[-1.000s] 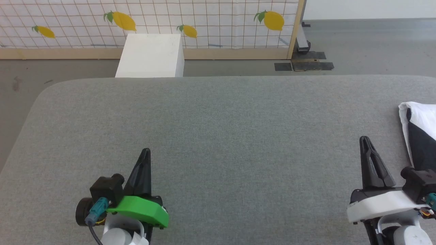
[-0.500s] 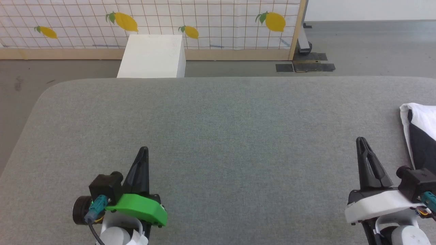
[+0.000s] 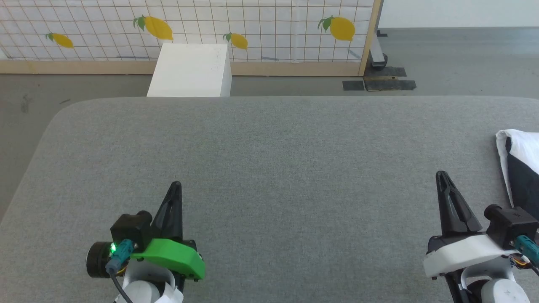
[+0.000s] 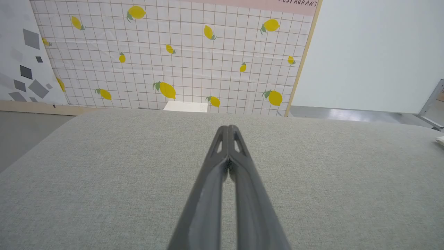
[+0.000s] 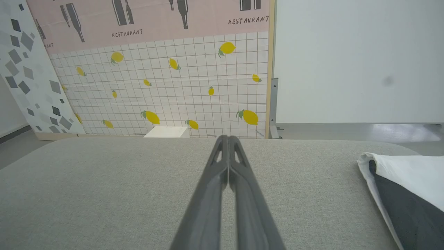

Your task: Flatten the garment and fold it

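Here, two hands, left hand (image 3: 176, 185) and right hand (image 3: 441, 175), closed empty; one garment (image 3: 522, 176) beside the latter.

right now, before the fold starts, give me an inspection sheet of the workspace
surface: grey fabric-covered table, flat, rounded far corners.
job's things: garment bunched at the table's right edge, white over black, partly out of the head view; not flattened.
clutter: nothing seen.
grippers: left gripper and right gripper over the table, jaws shut, holding nothing; the right one is beside the garment, apart from it.
cables: black cable at left wrist; teal plug at right wrist.
surroundings: white box, lemon-print panel, black tape patches on grey floor.
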